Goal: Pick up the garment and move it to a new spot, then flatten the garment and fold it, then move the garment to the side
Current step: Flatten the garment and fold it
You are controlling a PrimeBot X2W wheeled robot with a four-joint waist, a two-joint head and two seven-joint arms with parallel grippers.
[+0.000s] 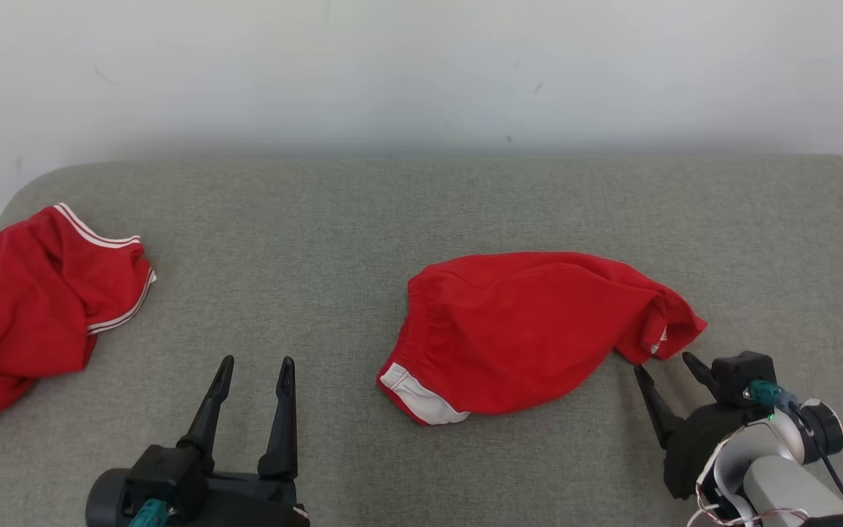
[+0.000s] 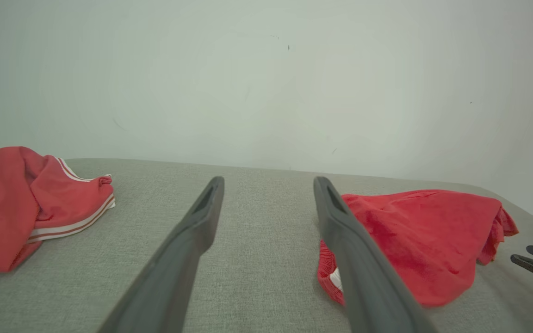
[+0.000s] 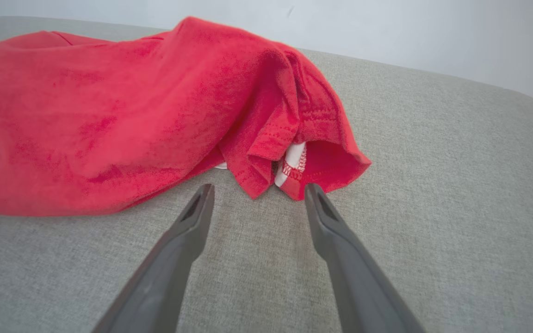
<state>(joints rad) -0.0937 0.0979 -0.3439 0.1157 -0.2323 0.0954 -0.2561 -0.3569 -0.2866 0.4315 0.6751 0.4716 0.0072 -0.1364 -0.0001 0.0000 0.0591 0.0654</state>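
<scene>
Red garment [image 1: 531, 329] lies crumpled on bench [image 1: 392, 219], middle-right, not yet lifted. My right pincer [image 1: 662, 362] spread wide, empty, tips just beside its hem. My left pincer [image 1: 257, 361] also released, empty. Pick-up, flatten, fold, move aside: all remain, I judge.

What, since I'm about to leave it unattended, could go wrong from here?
1. The right gripper, open, points at the garment at its bunched hem; it may pinch only one layer, so the cloth lifts twisted.
2. The left gripper stands open and apart from the garment; a one-sided lift could drag it across the cushion.
3. A second garment lies at the left; a move that way might land on it.
</scene>
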